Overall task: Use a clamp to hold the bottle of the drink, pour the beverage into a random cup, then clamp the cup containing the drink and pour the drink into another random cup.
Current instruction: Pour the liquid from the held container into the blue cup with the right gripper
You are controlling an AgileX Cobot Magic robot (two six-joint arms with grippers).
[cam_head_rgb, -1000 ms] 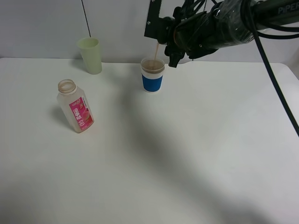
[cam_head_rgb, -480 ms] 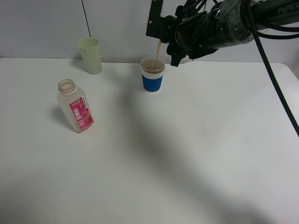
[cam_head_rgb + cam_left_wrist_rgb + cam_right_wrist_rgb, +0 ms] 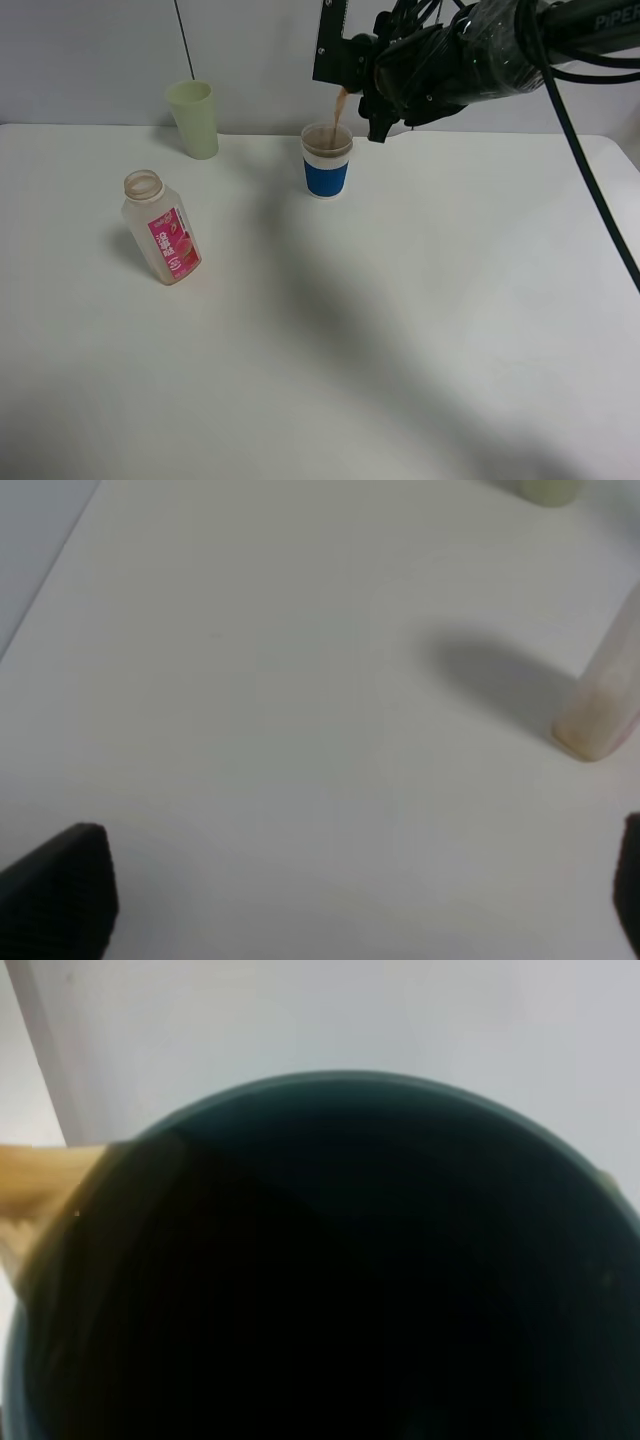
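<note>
My right gripper [image 3: 352, 66] hangs above the white cup with the blue band [image 3: 326, 162], shut on the tipped teal cup [image 3: 330, 42], which looks dark from this side. A thin brown stream of beverage [image 3: 340, 106] falls from it into the banded cup, which holds brown liquid. The right wrist view is filled by the teal cup's dark inside [image 3: 340, 1280], with beverage [image 3: 40, 1175] running over its rim. The drink bottle [image 3: 160, 228] stands uncapped at the left and shows at the edge of the left wrist view [image 3: 605, 700]. My left gripper [image 3: 345, 900] is open over bare table.
A pale green tumbler [image 3: 193, 118] stands at the back left near the wall, its base just showing in the left wrist view [image 3: 548, 488]. The white table [image 3: 400, 320] spreads across the front and right. The right arm's cables hang at the far right.
The right gripper has tipped the teal cup slightly further, and the stream keeps falling into the banded cup. The bottle, the tumbler and the left gripper have not moved.
</note>
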